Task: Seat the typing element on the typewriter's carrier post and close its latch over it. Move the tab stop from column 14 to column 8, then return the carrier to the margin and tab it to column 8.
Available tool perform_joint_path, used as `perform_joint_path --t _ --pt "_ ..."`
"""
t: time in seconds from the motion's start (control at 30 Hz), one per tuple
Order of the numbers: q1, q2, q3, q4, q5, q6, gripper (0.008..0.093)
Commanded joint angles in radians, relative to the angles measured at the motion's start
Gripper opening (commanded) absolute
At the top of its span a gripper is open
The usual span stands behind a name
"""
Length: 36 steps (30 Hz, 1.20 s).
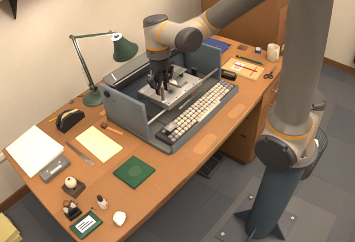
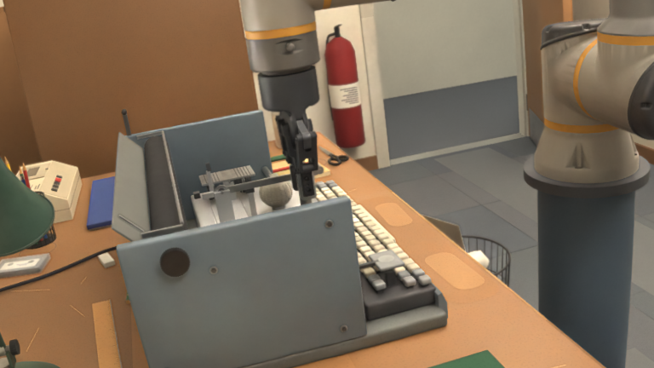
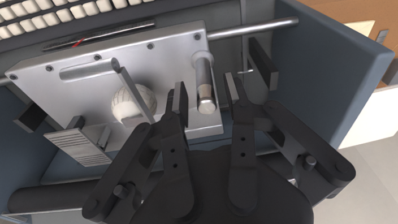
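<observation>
The white typing element (image 3: 133,103) sits on the silver carrier plate (image 3: 117,77) with the latch bar (image 3: 133,91) lying across its top. An upright steel pin (image 3: 204,88) stands at the plate's corner nearest the typewriter's side wall, and my gripper (image 3: 205,92) hangs just above it, open and empty, a finger on either side. In the side camera the gripper (image 1: 160,86) is over the carrier (image 1: 172,89) inside the blue-grey typewriter (image 1: 169,101). The second side camera shows the element (image 2: 276,194) under the latch arm, beside the gripper (image 2: 303,185).
The typewriter's side wall (image 3: 320,72) stands close beside the gripper. A guide rail (image 3: 252,28) runs under the carrier, and the keyboard (image 1: 198,107) lies in front with a column scale (image 3: 99,35). A green lamp (image 1: 122,47) rises behind the machine; a spare element (image 1: 70,182) sits on a stand.
</observation>
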Motion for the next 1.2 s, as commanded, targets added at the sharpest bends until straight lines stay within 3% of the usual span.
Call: perform_joint_path --t 0.0,0.23,0.83,1.17 --pt "0.000 0.000 -0.001 0.000 0.000 0.000 0.0440" --pt "0.000 0.000 -0.001 0.000 0.000 0.000 0.0440" --pt "0.000 0.000 -0.001 0.000 0.000 0.000 0.0085" --pt "0.005 0.000 -0.001 -0.001 0.000 0.005 0.0080"
